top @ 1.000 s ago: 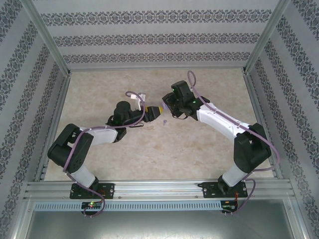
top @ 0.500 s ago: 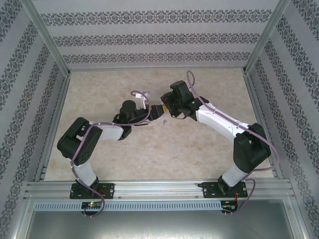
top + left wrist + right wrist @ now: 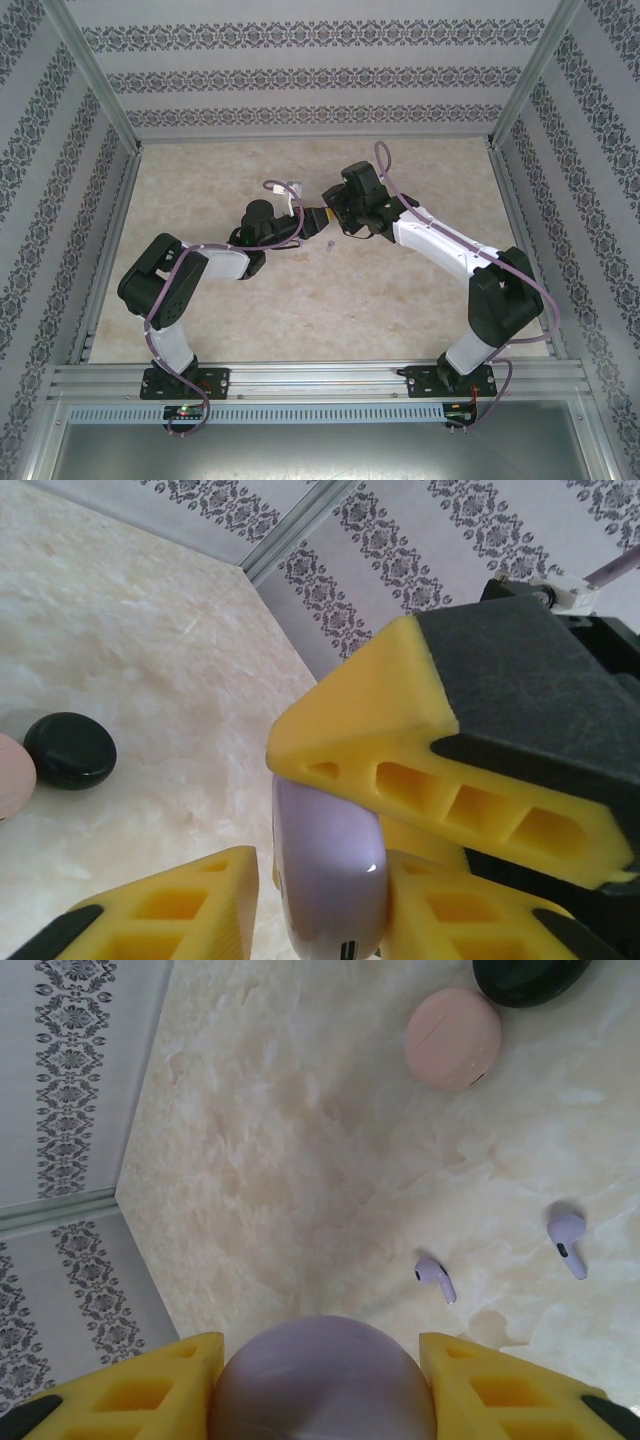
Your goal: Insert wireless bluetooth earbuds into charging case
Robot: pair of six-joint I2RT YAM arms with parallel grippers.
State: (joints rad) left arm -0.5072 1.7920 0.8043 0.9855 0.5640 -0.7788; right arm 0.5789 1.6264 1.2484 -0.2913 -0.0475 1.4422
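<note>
Two lilac earbuds (image 3: 435,1278) lie on the tabletop (image 3: 300,1160) just ahead of our right fingers (image 3: 130,1390), which clamp the lilac case (image 3: 325,1380); our left fingers (image 3: 160,915) flank it, but we cannot tell whether they grip it.

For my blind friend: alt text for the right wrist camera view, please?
Yellow jaws grip a round lilac case at the bottom. On the marbled table beyond lie two lilac earbuds, a pink case and a black case.

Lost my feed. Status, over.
Right jaws clamp lilac case; left jaws flank it, contact unclear. Two lilac earbuds loose on table. Aside: pink case, black case.
</note>
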